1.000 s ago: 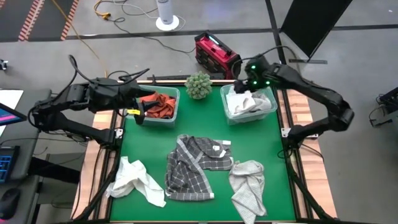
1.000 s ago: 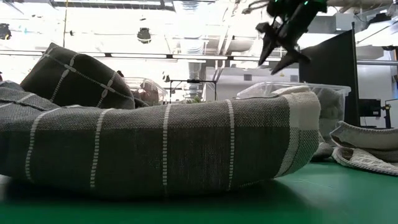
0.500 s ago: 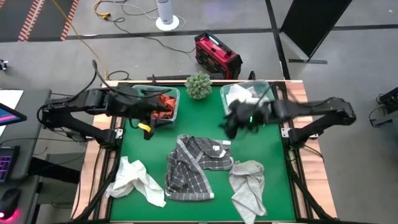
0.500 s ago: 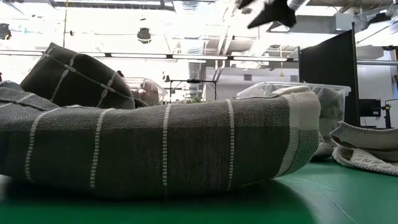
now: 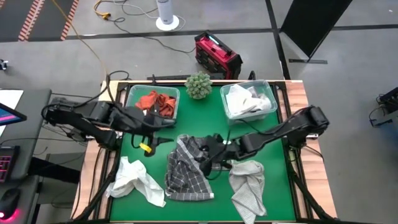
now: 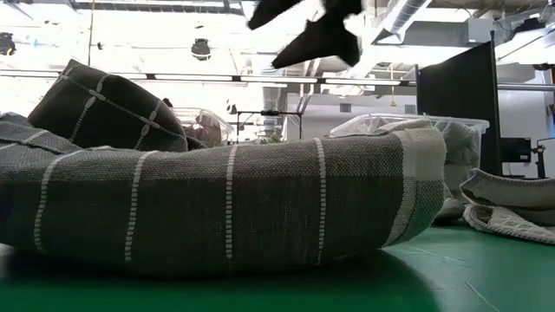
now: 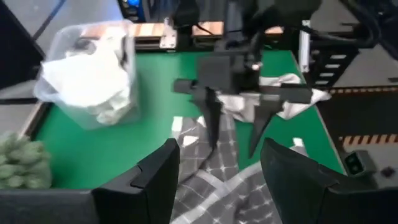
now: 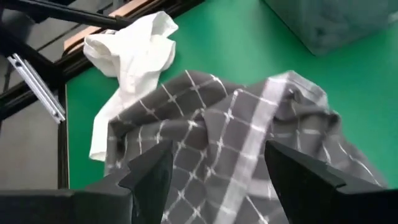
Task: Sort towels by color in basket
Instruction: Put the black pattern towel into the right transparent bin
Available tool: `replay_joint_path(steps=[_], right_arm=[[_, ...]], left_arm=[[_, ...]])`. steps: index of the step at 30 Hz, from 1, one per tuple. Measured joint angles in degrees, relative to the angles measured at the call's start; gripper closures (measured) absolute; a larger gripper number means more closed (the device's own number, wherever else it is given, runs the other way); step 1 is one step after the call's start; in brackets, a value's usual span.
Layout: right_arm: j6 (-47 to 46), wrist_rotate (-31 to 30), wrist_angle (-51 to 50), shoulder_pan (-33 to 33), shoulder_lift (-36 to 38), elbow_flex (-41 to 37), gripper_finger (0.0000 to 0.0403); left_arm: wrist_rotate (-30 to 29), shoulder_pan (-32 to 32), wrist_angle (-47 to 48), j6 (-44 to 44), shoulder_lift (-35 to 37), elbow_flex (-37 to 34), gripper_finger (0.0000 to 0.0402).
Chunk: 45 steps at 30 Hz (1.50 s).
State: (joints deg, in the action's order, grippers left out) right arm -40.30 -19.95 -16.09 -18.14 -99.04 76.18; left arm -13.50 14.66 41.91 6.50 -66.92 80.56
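Note:
A dark grey plaid towel (image 5: 189, 168) lies crumpled on the green table, with a white towel (image 5: 134, 180) to its left and a pale grid-lined towel (image 5: 247, 186) to its right. Rust-orange towels (image 5: 157, 102) fill the far left basket (image 5: 130, 93). White towels (image 5: 245, 102) fill the far right basket (image 5: 272, 94). My right gripper (image 8: 217, 180) hovers open above the plaid towel (image 8: 249, 143), touching nothing; the left wrist view shows it (image 7: 233, 134) from the front. My left gripper (image 7: 217, 186) is open in the air by the left basket's near side (image 5: 158, 134).
A green ball-shaped plant (image 5: 198, 85) stands between the two baskets at the far edge. A red box (image 5: 216, 55) sits on the floor beyond the table. Bare green mat (image 5: 205, 118) lies between the baskets and the loose towels.
My right gripper has swept from above the right basket toward the table's near left, sinking and rolling, and now hangs over the plaid towel. My left gripper has drawn away from the left basket toward the table's near side and lowered a little. The towels have stayed put.

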Motion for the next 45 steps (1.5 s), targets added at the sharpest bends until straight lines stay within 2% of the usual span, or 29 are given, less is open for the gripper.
replay_joint_path(steps=[6, 10, 18, 25, 27, 30, 36, 41, 45], right_arm=[[6.81, 5.68, 0.03, 2.07, -6.71, 6.94, 0.0122], [10.53, 8.23, -0.17, 3.51, -11.27, 9.97, 0.0122], [19.97, 8.22, 0.98, 5.61, -19.41, 13.93, 0.0122], [24.86, 8.26, 4.29, 5.59, -24.55, 15.05, 0.013], [26.67, 8.43, 5.57, 5.59, -25.55, 15.28, 0.015], [27.74, 10.71, 6.51, 5.59, -26.8, 15.39, 0.0203], [25.6, 16.73, 2.15, 6.82, -26.59, 15.3, 0.0376], [25.59, 17.07, 2.13, 7.95, -23.92, 15.96, 0.0387], [26.78, 16.92, 1.29, 8.71, -18.75, 17.99, 0.0387]], left_arm=[[-0.84, 3.16, -7.06, 7.65, 5.01, -11.48, 0.0189], [-3.07, 5.26, -9.11, 14.19, 8.84, -16.53, 0.0189], [-10.81, 8.58, -5.8, 22.27, 15.4, -18.12, 0.0189], [-11.23, 8.96, -3.28, 28.0, 19.72, -18.12, 0.0189], [-11.23, 8.96, -2.57, 29.0, 20.46, -18.12, 0.0189], [-11.23, 8.96, -2.25, 29.72, 21.43, -18.12, 0.0189], [-11.23, 8.96, -2.23, 29.66, 22.05, -18.12, 0.0189], [-11.3, 8.96, -1.22, 29.46, 22.23, -18.12, 0.0189], [-11.41, 8.94, -0.04, 29.24, 22.21, -18.12, 0.0189]])
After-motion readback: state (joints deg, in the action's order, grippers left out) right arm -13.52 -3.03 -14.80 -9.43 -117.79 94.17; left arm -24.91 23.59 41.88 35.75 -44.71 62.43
